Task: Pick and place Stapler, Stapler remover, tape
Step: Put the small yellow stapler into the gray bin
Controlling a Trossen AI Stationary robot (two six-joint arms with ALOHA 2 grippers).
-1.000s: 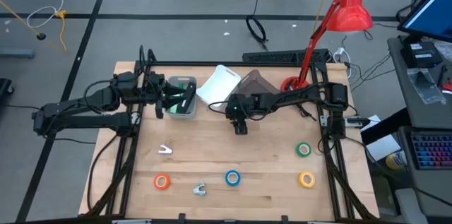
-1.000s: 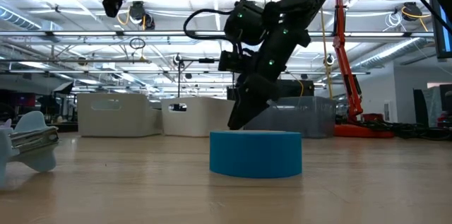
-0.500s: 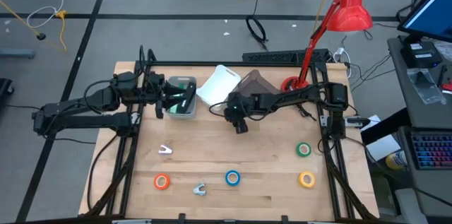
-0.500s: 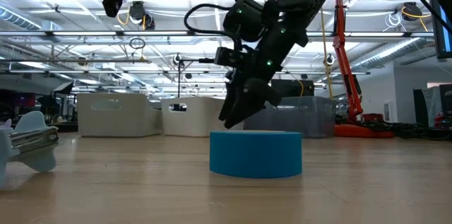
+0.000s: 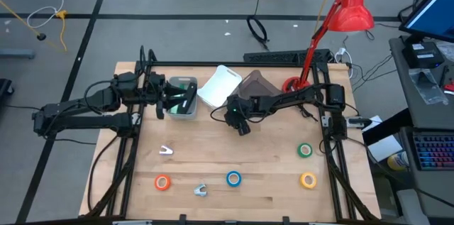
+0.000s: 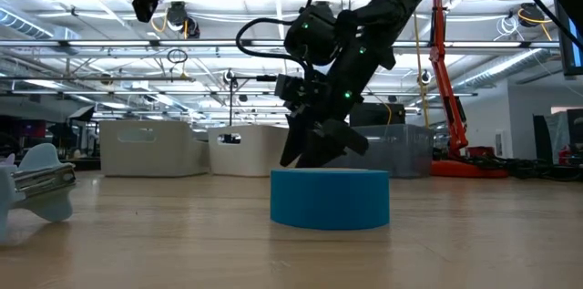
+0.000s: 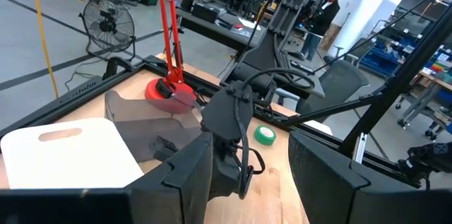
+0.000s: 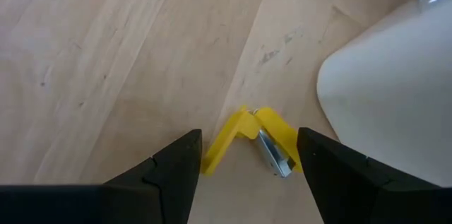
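Four coloured tape rolls — among them the blue tape roll — remain unplaced near the wooden worktop's front edge; the right gripper is spread wide over a small yellow staple remover — nothing held

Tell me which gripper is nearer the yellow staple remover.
The right. The right gripper hangs open directly over the yellow staple remover, which lies between its fingers beside the white board. The left gripper is off over the grey bin.

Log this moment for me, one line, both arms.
right gripper: open, over yellow staple remover beside white tray | left gripper: parked above clear bin, holding nothing visible | tape rolls: untouched
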